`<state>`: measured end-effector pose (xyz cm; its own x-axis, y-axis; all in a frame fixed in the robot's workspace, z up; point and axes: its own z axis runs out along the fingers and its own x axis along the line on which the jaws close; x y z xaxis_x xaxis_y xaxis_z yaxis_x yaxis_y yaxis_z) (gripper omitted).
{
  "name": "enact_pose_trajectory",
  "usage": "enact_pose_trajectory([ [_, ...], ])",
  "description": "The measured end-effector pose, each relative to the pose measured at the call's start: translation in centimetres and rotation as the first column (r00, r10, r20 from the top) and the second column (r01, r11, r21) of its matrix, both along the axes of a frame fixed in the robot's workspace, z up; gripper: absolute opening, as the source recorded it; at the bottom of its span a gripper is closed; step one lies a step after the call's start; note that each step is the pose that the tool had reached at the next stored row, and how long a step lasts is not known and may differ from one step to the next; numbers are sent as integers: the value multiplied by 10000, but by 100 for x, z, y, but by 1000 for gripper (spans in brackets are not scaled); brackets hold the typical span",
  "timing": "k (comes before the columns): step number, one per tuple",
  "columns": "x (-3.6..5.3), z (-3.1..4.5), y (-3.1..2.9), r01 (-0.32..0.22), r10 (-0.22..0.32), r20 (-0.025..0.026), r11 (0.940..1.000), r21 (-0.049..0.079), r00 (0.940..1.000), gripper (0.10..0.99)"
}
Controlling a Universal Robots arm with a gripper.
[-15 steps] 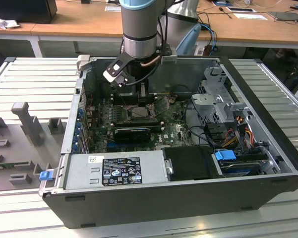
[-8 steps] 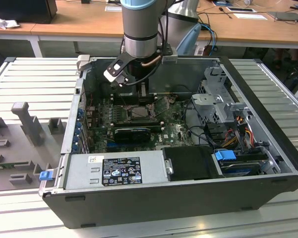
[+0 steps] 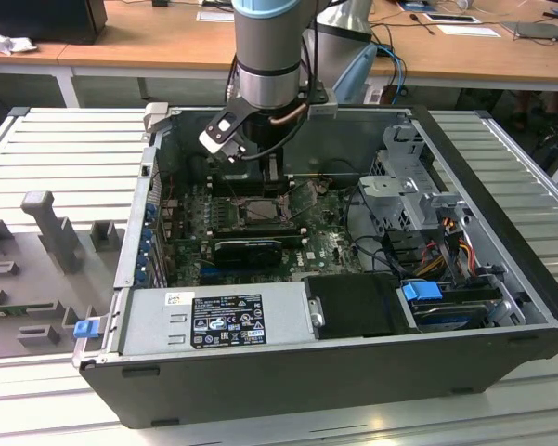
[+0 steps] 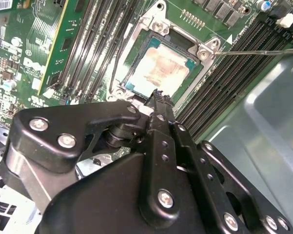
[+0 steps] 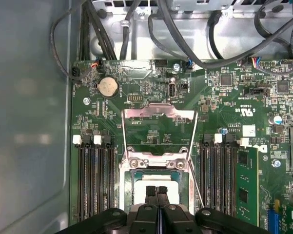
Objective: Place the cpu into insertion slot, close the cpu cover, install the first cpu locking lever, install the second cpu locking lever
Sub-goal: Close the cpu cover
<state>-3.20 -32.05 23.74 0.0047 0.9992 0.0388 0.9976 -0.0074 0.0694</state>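
Observation:
The cpu [image 4: 158, 68], a pale silver square, lies flat in the insertion slot [image 4: 136, 53] on the green board. My gripper [image 4: 158, 96] hovers just over the cpu's near edge, its two black fingers pressed together with nothing between them. In the first wrist view the gripper [image 5: 157, 191] sits over the cpu [image 5: 174, 193], and the cpu cover [image 5: 158, 113], a silver frame with a cut-out middle, is swung open beyond the slot. A thin wire lever [image 5: 197, 181] stands free beside the slot. In the exterior view the gripper [image 3: 258, 181] hangs over the insertion slot [image 3: 260, 208].
Long black memory slots [image 5: 93, 180] flank the socket on both sides, with a green card [image 5: 247, 185] in one. Black cables [image 5: 185, 34] run along the board's far edge. The case walls, drive cage [image 3: 413, 186] and power supply [image 3: 223, 321] hem in the board.

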Motion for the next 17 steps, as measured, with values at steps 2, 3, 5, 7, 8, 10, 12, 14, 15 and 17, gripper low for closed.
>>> enact_pose_trajectory([
  [2, 0, 27, 0, -1, 1, 0, 10000, 0, 10000, 106],
  [3, 0, 39, 0, 0, 0, 1, 10000, 1, 10000, 106],
  [5, 2, 47, 0, -2, 2, 0, 10000, 3, 10000, 106],
  [7, 26, 48, 0, 0, 0, -8, 10000, 2, 10000, 106],
  [8, 40, 48, 0, -1, 1, -10, 10000, 1, 10000, 106],
  [10, 64, 49, 0, -1, 1, -10, 10000, 1, 10000, 106],
  [12, 64, 64, 0, 0, 0, -9, 10000, 1, 10000, 106],
  [14, 64, 97, 0, 0, 0, -9, 10000, 1, 10000, 106],
  [15, 64, 111, 0, 0, 0, -9, 10000, 1, 10000, 106],
  [17, 64, 145, 0, -1, 1, -9, 10000, 1, 10000, 106],
])
